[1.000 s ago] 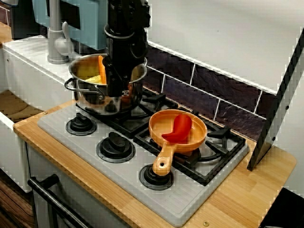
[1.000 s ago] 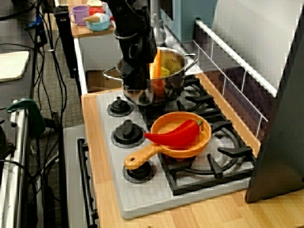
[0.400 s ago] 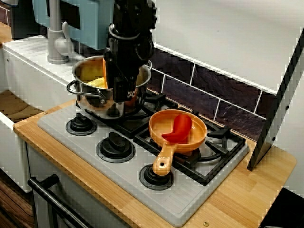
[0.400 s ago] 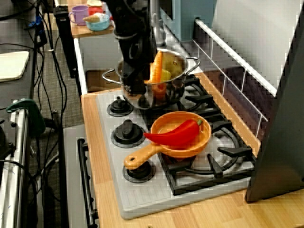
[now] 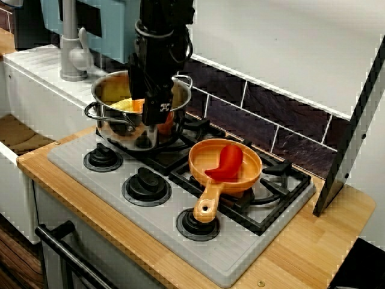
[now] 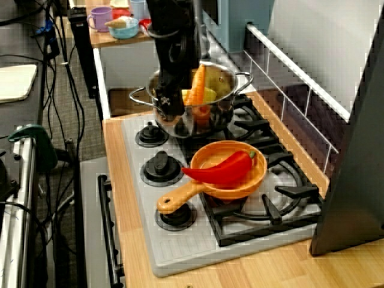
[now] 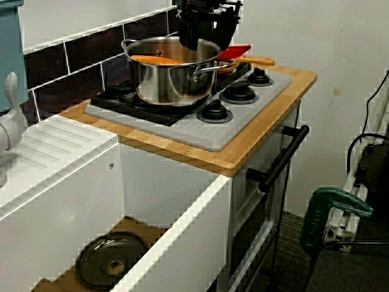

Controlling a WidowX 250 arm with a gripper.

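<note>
A steel pot (image 5: 114,129) stands on the back left burner with an orange carrot (image 5: 137,106) and a yellow piece (image 5: 120,103) inside. In the side view the carrot (image 6: 198,84) leans on the pot (image 6: 217,117) rim. From the sink side the carrot (image 7: 159,59) lies across the pot (image 7: 164,85) mouth. My black gripper (image 5: 147,102) hangs just above the pot's near rim, open, with nothing between its fingers. The gripper (image 6: 174,102) stands beside the carrot, and from the sink side the gripper (image 7: 205,39) is clear above it.
An orange pan (image 5: 207,201) with a red pepper (image 5: 227,162) sits on the right burner. Black knobs (image 5: 146,183) line the stove front. A tap (image 5: 72,54) stands behind the pot, a dark slanted panel (image 5: 355,120) at the right, and a pot lid (image 7: 112,261) lies in the sink.
The carrot was upright in my gripper over the pot; it has been let go and now leans inside. The gripper has opened and risen a little.
</note>
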